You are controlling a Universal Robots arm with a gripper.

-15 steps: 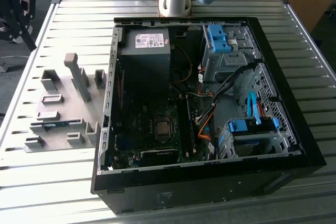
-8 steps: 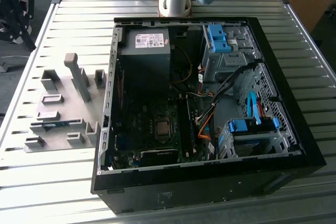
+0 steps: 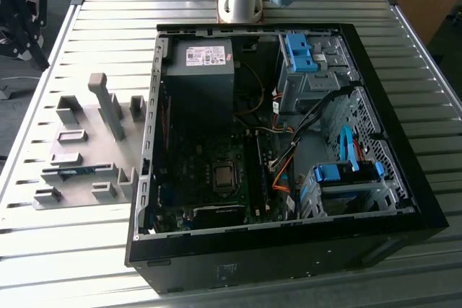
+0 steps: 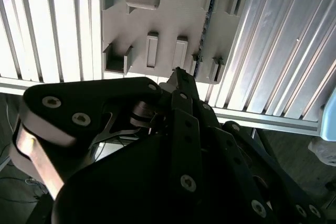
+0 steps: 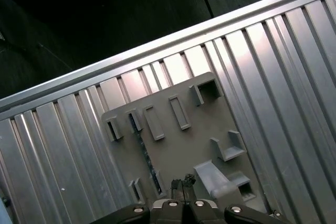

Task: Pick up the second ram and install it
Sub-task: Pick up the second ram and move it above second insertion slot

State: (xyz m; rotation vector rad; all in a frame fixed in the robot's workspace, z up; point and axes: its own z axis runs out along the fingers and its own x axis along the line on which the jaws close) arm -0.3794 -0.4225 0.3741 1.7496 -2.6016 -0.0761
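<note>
- One gripper (image 5: 181,184) hangs over the grey fixture tray (image 5: 194,124). In both wrist views its fingers are drawn together to a point (image 4: 178,74) with nothing between them.
- Beneath and ahead of the fingertips, the tray carries several raised holders. A raised grey block (image 5: 212,177) stands just beside the fingertips, and two empty rectangular pockets (image 5: 154,123) lie farther off.
- Small upright clips (image 5: 137,190) flank the near end of the second ram (image 5: 146,156), with a matching pair at its far end.
- The second ram sits in the tray, standing on its long edge. One end lies just beside the fingertips and the strip runs straight away from them.
- Its long axis follows the ribs of the slatted metal table (image 3: 108,34). In the exterior view the strip (image 3: 76,172) runs along the tray's (image 3: 90,151) near side.
- In the second wrist view the strip (image 4: 206,24) appears as a thin line beyond the fingertips, apart from them.
- An open computer case (image 3: 289,257) lies on the table, on the exterior view's right of the tray and well apart from the ram.
</note>
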